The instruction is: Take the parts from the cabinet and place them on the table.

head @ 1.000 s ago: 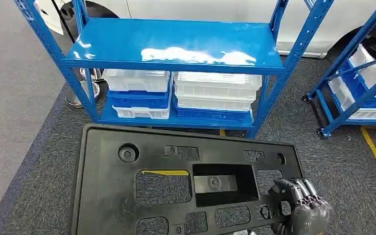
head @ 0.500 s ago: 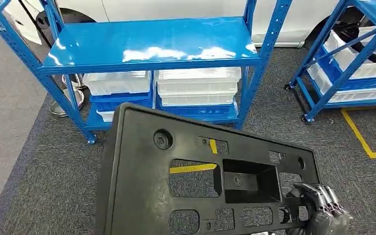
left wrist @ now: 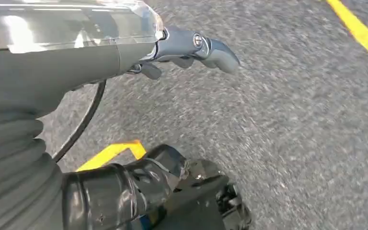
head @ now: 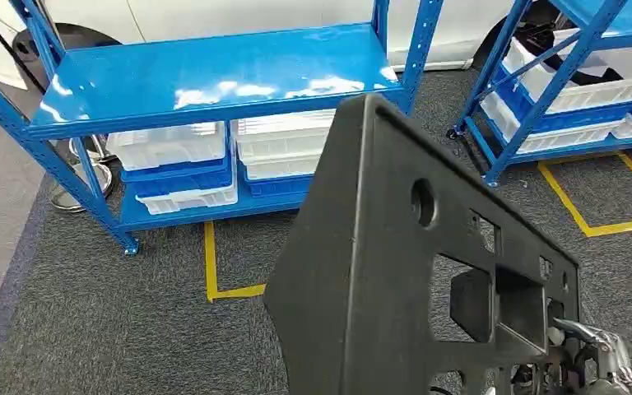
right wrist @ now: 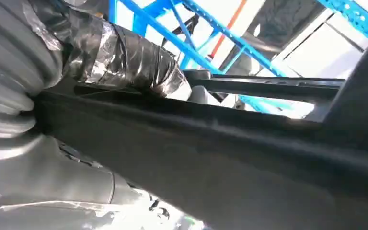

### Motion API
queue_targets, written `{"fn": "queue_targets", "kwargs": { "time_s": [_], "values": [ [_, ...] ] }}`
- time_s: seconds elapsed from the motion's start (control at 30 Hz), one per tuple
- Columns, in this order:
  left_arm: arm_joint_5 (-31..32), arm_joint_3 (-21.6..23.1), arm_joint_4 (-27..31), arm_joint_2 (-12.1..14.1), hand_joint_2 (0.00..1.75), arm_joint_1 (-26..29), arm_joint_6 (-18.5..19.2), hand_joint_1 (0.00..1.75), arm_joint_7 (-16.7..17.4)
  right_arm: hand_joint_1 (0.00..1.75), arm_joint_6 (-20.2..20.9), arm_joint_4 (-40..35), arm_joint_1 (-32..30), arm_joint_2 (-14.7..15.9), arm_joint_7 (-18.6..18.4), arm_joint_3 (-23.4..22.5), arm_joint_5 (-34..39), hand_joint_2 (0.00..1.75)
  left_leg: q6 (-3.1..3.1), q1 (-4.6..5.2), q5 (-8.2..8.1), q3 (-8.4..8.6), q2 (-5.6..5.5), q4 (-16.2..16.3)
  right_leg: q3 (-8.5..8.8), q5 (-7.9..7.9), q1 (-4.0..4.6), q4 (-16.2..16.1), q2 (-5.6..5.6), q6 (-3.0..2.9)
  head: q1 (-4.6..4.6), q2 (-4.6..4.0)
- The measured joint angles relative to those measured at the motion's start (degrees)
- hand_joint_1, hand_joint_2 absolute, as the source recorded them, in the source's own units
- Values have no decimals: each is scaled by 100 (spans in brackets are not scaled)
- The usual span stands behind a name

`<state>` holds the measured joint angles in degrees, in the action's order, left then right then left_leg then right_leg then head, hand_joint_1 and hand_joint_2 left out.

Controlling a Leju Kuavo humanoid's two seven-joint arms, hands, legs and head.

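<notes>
Grey carpet marked with yellow tape (head: 211, 263) lay under a blue rack (head: 206, 78) stacked with white and blue bins (head: 173, 160); a second rack (head: 559, 74) stood off to one side, and a white car (head: 239, 15) was parked behind both.

The black panel (head: 378, 271) hung in the air in front of the rack, tipped steeply on edge, well clear of any shelf. The right hand (head: 597, 362) gripped it at a lower corner, fingers (head: 584, 333) wrapped over the rim beside one of the cut-outs; the wrist view showed the taped thumb (right wrist: 124, 57) pressed onto the panel's edge. The left hand (left wrist: 191, 45) hung over the carpet with its fingers apart, holding nothing.

The panel looked like moulded plastic: rigid, probably light for its spread, and smooth enough to slide in a pinch. Held by a single corner, so broad a sheet would likely swing and twist. A firmer hold would be through a cut-out or along the rim opposite the fingers, with the free hand sharing the load.
</notes>
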<state>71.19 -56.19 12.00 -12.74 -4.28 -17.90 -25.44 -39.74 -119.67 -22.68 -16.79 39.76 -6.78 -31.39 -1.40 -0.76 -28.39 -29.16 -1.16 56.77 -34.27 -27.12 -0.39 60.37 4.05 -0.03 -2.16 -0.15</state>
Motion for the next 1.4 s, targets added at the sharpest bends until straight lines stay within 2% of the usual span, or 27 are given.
{"fn": "queue_targets", "kwargs": {
  "time_s": [0.03,0.07,0.13,0.17,0.2,0.27,0.3,0.33,0.37,0.47,0.5,0.53,0.57,0.6,0.67,0.7,0.8,0.83,0.87,0.9,1.03,1.07,1.13,1.23,1.3,1.37,1.4],
  "values": [
    [15,0,0,-2,175,-4,-2,0,-2,175,-4,-41,3,0,2,0,26,175,-25,8,17,5,43,-27,-76,-147,11,158,-200,20,-11,0],
    [15,0,0,-2,175,-4,-2,0,-2,175,-4,-52,12,0,2,0,35,175,-50,9,22,-7,97,-26,-237,-374,5,487,-283,46,-11,0],
    [17,0,0,-2,175,6,-2,0,-2,175,-4,-65,0,-2,9,-2,46,175,-51,14,19,-30,226,-13,-644,-788,-27,1383,-333,97,-11,0],
    [17,-2,0,-2,175,8,-2,0,0,175,-4,-65,-5,-2,18,-2,48,175,-50,14,19,-38,294,-8,-761,-832,-46,1644,-337,121,-13,0],
    [17,-2,0,-2,175,4,-2,0,0,175,-4,-65,-6,-2,17,-2,55,175,-44,13,14,-36,363,-6,-727,-730,-72,1598,-351,142,-13,0],
    [26,-2,0,-9,175,-1,0,0,-2,175,-4,-87,-6,-2,18,-2,83,175,-11,4,-7,-17,467,9,-340,-319,-116,908,-429,172,-13,0],
    [28,-2,0,-15,175,-4,-2,0,-2,175,-2,-126,-5,-4,20,-2,107,175,35,-2,-38,-8,513,42,-18,-71,-132,324,-570,188,-11,0],
    [28,-2,0,-7,175,-3,-2,0,-2,175,-2,-151,11,-11,20,-2,135,175,83,27,-70,-13,548,77,116,-159,-91,45,-861,197,-17,0],
    [30,-2,0,-9,175,-7,-2,0,-2,175,-2,-177,20,-15,22,-2,151,175,125,57,-106,-29,584,138,94,-125,-61,14,-802,114,-7,0],
    [31,-4,0,-9,175,-14,-4,0,-2,175,-2,-236,2,-31,22,-2,199,175,177,44,-101,7,727,107,35,-121,-34,39,-620,11,7,0],
    [31,-4,0,-11,175,-24,-4,0,0,175,-2,-269,-3,-33,22,-2,205,175,233,14,-161,-19,670,139,34,-90,-60,7,-561,-41,11,0],
    [31,-4,0,-11,175,-23,-4,0,0,175,-2,-304,-6,-46,22,-2,212,175,251,6,-299,-63,422,281,26,-82,-58,7,-512,-65,11,0],
    [31,-4,0,-11,175,-20,-4,0,0,175,-2,-321,1,-48,24,-2,212,175,246,3,-502,-182,288,569,16,-75,-54,7,-477,-96,11,0],
    [31,-4,0,-11,175,-10,-4,0,2,175,-2,-332,3,-55,26,-2,214,175,234,8,-768,-407,213,1076,5,-66,-35,7,-411,-125,11,0],
    [31,-7,0,-11,175,9,-4,0,11,175,-2,-339,-1,-70,26,-2,229,175,204,12,-1006,-742,174,1786,-8,-55,11,8,-279,-147,13,0],
    [31,-7,0,-11,175,17,-4,0,13,175,-2,-347,-5,-77,26,-2,240,175,175,19,-942,-792,169,1863,-6,-48,34,8,-196,-156,11,0],
    [31,-11,0,-9,175,8,-9,0,13,175,-2,-367,-5,-76,26,-2,260,175,64,62,-394,-477,122,1132,14,-42,70,8,-21,-165,13,0],
    [31,-13,0,-9,175,-2,-11,0,11,175,-2,-371,-9,-79,26,-2,262,175,-7,87,-46,-167,30,472,33,-41,84,9,81,-164,13,0],
    [31,-15,0,-9,175,-12,-11,0,13,175,-2,-382,-17,-79,26,-2,269,175,-28,102,-128,-62,-93,284,49,-30,70,-7,121,-150,4,0],
    [28,-22,0,-9,175,-9,-11,0,11,175,-4,-398,-20,-81,33,-2,269,175,-37,109,-130,-72,-408,252,28,0,21,-29,156,-128,6,0],
    [31,-33,0,-7,175,-6,-13,0,9,175,-4,-406,-30,-94,35,-2,280,175,-36,143,-76,-37,-286,109,-56,94,-30,-62,366,19,15,0],
    [24,-35,0,-9,175,-3,-15,0,9,175,-7,-426,-36,-92,35,-2,280,175,-55,69,0,-16,-187,-5,-65,93,8,-45,383,49,11,0],
    [31,-35,0,-13,175,-17,-13,0,7,175,-7,-433,-33,-92,37,-2,291,175,-108,84,44,1,-32,-65,-242,-223,35,331,-191,76,-13,0],
    [31,-46,0,-11,175,19,-13,0,11,175,-7,-430,-40,-92,37,-2,291,175,-117,106,38,-33,240,-55,-736,-771,-24,1458,-345,162,-15,0],
    [31,-48,0,-11,175,17,-13,0,11,175,-7,-430,-43,-92,37,-2,291,175,-108,105,29,-60,405,-28,-636,-592,-55,1345,-380,195,-13,0],
    [33,-48,0,-13,175,1,-13,0,11,175,-7,-430,-43,-92,37,-2,291,175,-76,102,0,-53,529,-5,-83,-162,-59,422,-491,186,-15,0],
    [33,-48,0,-15,175,-2,-13,0,11,175,-7,-430,-42,-92,37,-2,291,175,-47,108,-19,-28,577,12,186,-77,-42,-37,-695,159,-13,0]
  ]
}}
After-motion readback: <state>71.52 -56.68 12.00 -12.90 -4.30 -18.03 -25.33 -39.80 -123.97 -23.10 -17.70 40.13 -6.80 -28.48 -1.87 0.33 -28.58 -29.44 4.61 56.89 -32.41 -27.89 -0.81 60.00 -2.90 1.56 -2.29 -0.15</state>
